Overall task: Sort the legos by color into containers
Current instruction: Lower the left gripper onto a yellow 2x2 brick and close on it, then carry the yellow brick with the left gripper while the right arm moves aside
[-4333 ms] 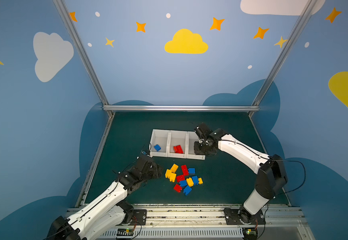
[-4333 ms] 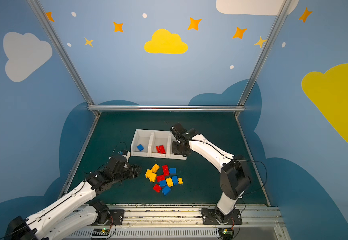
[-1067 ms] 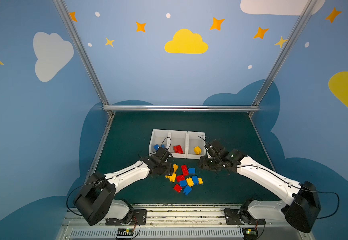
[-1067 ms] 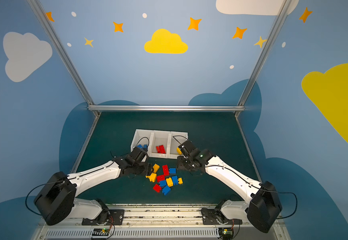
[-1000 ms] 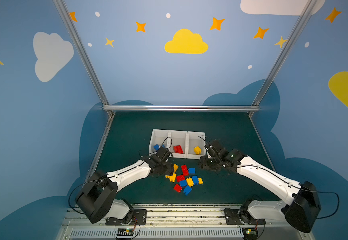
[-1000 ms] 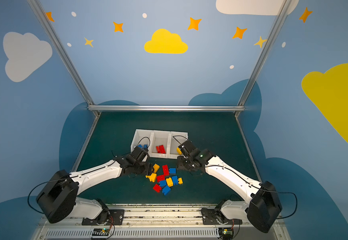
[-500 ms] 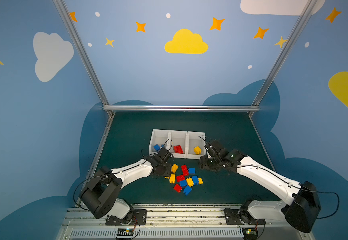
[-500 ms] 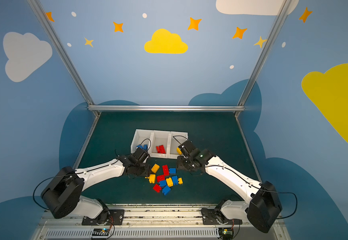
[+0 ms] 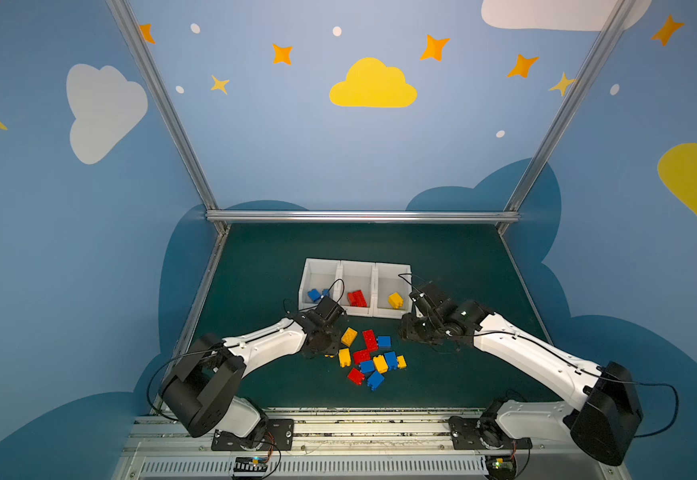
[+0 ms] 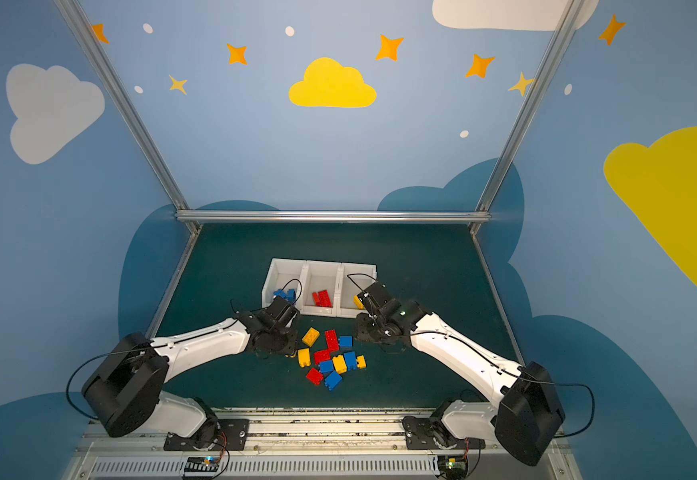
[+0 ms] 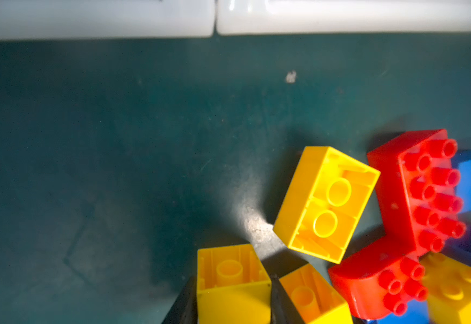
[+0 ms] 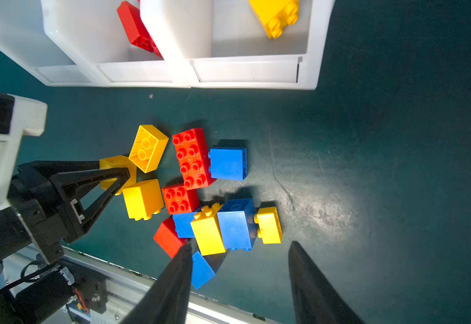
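Sorting stands at a pickup: the three white bins (image 9: 392, 264), upper centre of the mat (image 9: 454, 257), hold blue, red and yellow left to right, the loose bricks (image 9: 369, 359) lie just below, and at the pile's left edge the left gripper (image 11: 232, 305) pinches a small yellow brick (image 11: 230, 269). Next, probably, a straight lift and a carry to the rightmost bin, near which the right gripper (image 12: 239, 269) hovers, jaws spread and empty; two yellow neighbours (image 11: 327, 202) crowd the held brick.

**What the Frames Cut Off**

In the left wrist view the white bins (image 11: 94, 19) are a cropped blur. The small yellow brick (image 11: 232, 269) pinched in the left gripper (image 11: 232, 297) runs off the edge. In the right wrist view the binned yellow brick (image 12: 276, 14) is cropped, and the red brick (image 12: 133, 25) sits half behind a divider (image 12: 172, 33) (far end unseen).
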### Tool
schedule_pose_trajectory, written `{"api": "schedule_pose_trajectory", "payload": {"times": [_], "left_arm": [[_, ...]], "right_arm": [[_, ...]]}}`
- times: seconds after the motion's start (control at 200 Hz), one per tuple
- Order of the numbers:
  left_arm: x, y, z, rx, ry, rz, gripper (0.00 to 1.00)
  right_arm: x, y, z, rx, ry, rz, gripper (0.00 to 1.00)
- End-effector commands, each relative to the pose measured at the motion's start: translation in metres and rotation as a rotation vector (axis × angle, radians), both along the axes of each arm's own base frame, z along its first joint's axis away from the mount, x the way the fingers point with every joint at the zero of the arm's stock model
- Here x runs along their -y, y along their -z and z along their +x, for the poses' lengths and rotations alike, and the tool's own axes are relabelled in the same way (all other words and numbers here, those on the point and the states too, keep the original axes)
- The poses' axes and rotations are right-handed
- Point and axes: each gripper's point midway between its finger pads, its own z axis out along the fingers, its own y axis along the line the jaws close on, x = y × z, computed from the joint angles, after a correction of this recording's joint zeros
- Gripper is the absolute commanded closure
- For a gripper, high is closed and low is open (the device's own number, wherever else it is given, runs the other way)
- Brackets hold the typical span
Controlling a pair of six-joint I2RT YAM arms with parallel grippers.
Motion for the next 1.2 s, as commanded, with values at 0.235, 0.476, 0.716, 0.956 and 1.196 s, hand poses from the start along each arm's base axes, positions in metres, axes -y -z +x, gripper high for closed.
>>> {"api": "schedule_pose_trajectory", "payload": {"times": [0.235,0.476,0.716,0.956,1.196], "left_arm": [[0.010,-0.013,-0.001,0.010,0.030,-0.029,0.67],[0.035,-0.062,0.021,0.106,0.071,-0.122,0.67],[0.083,-0.109,0.067,0.210,0.147,-0.215,0.67],[0.136,-0.121,0.115,0.215,0.231,-0.251,0.66],[0.167,-0.097,0.143,0.167,0.247,-0.229,0.65]], "right_arm": [[0.016,-0.007,-0.005,0.028,0.037,-0.008,0.49],[0.037,-0.017,-0.007,0.072,0.078,-0.027,0.50],[0.066,-0.021,-0.010,0.173,0.171,-0.014,0.52],[0.089,-0.029,-0.023,0.279,0.205,0.045,0.52],[0.101,-0.022,-0.037,0.240,0.212,0.023,0.52]]}}
